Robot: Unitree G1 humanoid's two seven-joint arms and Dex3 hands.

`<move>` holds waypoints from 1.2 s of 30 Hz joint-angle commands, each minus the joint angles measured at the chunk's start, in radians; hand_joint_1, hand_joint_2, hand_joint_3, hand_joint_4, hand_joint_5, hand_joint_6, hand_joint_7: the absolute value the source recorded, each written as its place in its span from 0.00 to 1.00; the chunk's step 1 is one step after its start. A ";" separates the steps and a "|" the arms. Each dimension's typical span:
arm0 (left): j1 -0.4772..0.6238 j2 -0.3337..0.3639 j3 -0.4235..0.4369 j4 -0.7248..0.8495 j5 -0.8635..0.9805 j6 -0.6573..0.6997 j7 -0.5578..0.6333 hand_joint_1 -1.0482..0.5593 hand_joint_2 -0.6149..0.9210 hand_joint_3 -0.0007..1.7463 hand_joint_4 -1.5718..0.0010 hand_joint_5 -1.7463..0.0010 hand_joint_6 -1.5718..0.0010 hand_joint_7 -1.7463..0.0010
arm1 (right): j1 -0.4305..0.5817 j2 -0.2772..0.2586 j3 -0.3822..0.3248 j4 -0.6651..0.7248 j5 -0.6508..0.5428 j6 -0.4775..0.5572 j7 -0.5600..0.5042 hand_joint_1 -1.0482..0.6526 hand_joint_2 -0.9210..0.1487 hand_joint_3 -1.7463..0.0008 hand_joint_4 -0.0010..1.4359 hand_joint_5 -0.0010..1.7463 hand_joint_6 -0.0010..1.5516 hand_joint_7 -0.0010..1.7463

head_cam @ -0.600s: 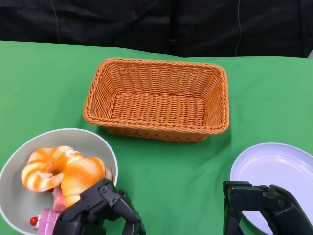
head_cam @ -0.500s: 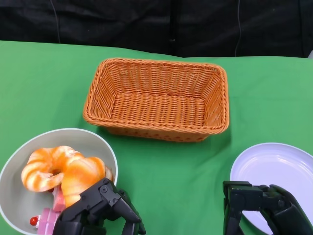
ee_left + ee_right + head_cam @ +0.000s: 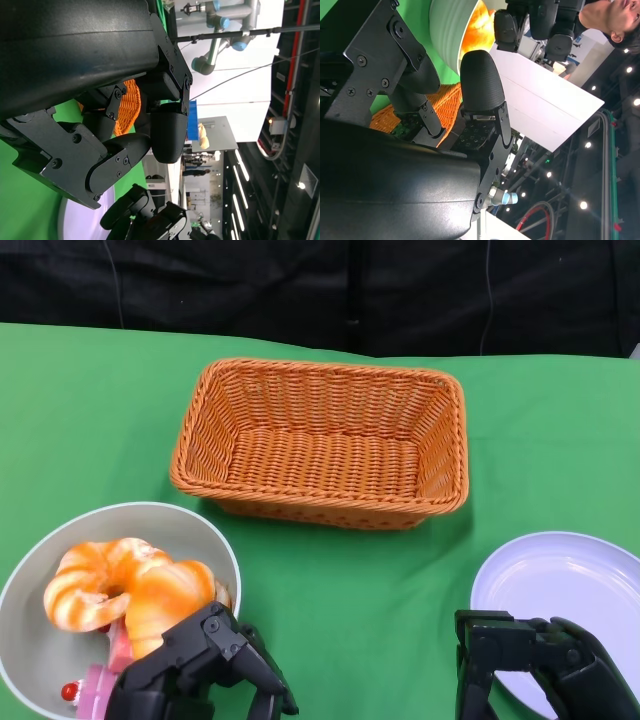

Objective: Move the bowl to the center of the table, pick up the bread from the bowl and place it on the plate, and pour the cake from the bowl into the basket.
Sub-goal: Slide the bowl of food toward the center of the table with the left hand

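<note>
Green counter (image 3: 340, 590) carries the bowl (image 3: 195, 530) at lower left, uncentred; I judge step one pending, left hand (image 3: 205, 665) and right hand (image 3: 535, 660) released, next grasping its rim.

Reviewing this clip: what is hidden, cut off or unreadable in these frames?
- Cake: head view, mostly covered by the bread and the left hand; shape unreadable.
- Bowl: its near rim runs off the bottom edge.
- Plate: partly behind the right hand, cut by the right edge.
- Both hands: palms out of frame, wrist views filled by black shells; both grips empty.
</note>
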 commanded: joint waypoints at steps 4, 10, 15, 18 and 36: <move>0.006 0.012 0.028 -0.071 -0.048 0.003 0.005 0.49 0.81 0.48 0.56 0.19 0.56 0.34 | 0.004 -0.001 -0.001 -0.004 0.000 0.002 -0.011 0.75 0.73 0.00 0.68 0.98 0.60 0.84; 0.000 0.022 0.059 -0.097 -0.038 0.004 0.002 0.45 0.86 0.39 0.59 0.17 0.62 0.28 | 0.005 -0.003 0.000 -0.009 -0.001 0.008 -0.011 0.74 0.73 0.00 0.68 0.98 0.60 0.84; -0.023 0.043 0.165 -0.152 0.038 0.003 0.033 0.48 0.82 0.39 0.63 0.20 0.67 0.34 | 0.001 -0.002 0.004 -0.003 0.005 0.004 -0.010 0.74 0.72 0.00 0.68 0.98 0.60 0.84; -0.032 0.058 0.223 -0.161 0.087 0.005 0.044 0.47 0.82 0.38 0.61 0.24 0.66 0.42 | 0.003 -0.002 0.004 -0.006 0.000 0.007 -0.012 0.74 0.72 0.00 0.68 0.98 0.59 0.84; -0.098 0.093 0.494 -0.124 0.207 0.051 0.156 0.26 1.00 0.17 0.69 0.57 0.64 0.84 | 0.000 -0.002 0.006 0.002 -0.004 0.007 -0.017 0.74 0.72 0.00 0.67 0.98 0.59 0.85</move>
